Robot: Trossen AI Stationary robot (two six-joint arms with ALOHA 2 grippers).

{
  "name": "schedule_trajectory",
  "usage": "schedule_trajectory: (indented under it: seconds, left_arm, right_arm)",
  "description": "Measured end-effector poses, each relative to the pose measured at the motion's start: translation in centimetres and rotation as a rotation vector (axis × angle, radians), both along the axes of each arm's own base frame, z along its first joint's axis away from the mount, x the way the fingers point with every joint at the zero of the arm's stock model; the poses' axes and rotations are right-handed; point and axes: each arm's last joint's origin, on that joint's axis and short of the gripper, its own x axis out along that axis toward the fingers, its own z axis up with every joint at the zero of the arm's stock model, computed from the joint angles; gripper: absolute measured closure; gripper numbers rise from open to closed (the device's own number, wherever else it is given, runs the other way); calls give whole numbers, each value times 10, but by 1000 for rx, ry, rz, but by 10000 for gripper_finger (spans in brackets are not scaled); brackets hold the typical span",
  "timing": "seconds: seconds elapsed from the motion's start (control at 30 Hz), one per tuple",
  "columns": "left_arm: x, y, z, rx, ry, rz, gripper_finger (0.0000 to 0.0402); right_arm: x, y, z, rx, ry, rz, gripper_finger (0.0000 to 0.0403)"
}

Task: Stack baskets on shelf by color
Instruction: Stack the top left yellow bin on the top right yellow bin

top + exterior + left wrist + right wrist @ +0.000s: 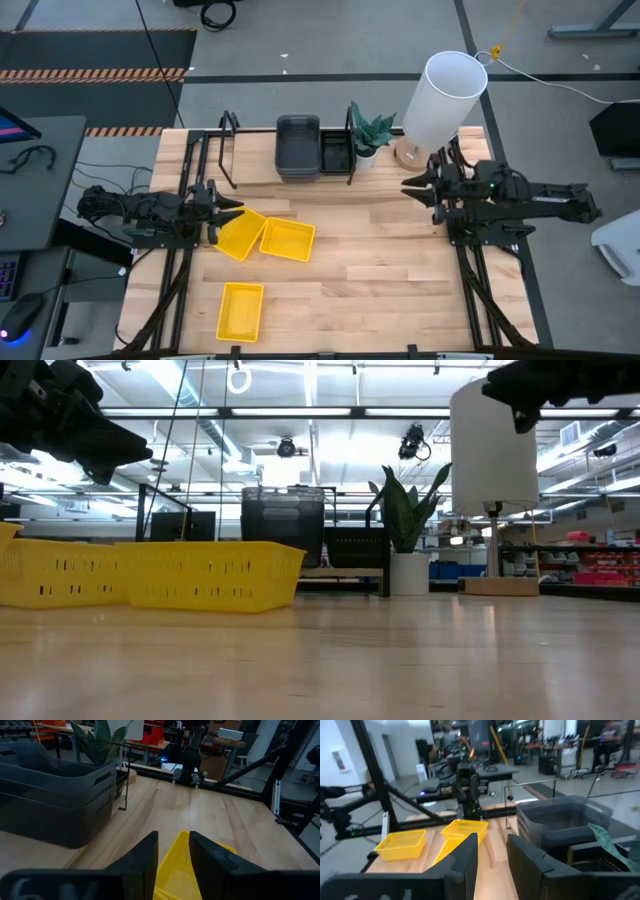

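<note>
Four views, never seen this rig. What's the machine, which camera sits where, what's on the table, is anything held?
It's a robot with two dark arms at a wooden table, each ending in two fingers. The high view looks down at a slant. The low view sits at tabletop height. Each wrist view looks forward past that arm's own fingers. At the back stands a shelf holding stacked dark grey baskets and a black mesh basket, with a plant and a white cylinder beside it. The middle yellow basket and the front yellow basket lie flat. The left gripper is empty, held above a tilted yellow basket. The right gripper hangs open and empty.
</note>
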Motion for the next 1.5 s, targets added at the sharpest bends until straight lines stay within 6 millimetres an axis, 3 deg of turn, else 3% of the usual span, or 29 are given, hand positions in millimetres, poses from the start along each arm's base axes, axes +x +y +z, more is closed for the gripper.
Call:
schedule_trajectory:
  seconds: [0.43,1.5]
  left_arm:
    - [0,0,0,0,0,0,285]
    - [0,0,0,0,0,0,285]
  right_arm:
    - [-1,0,-71,-115,-307,9,294]
    - [-1,-1,-70,-120,-316,-5,293]
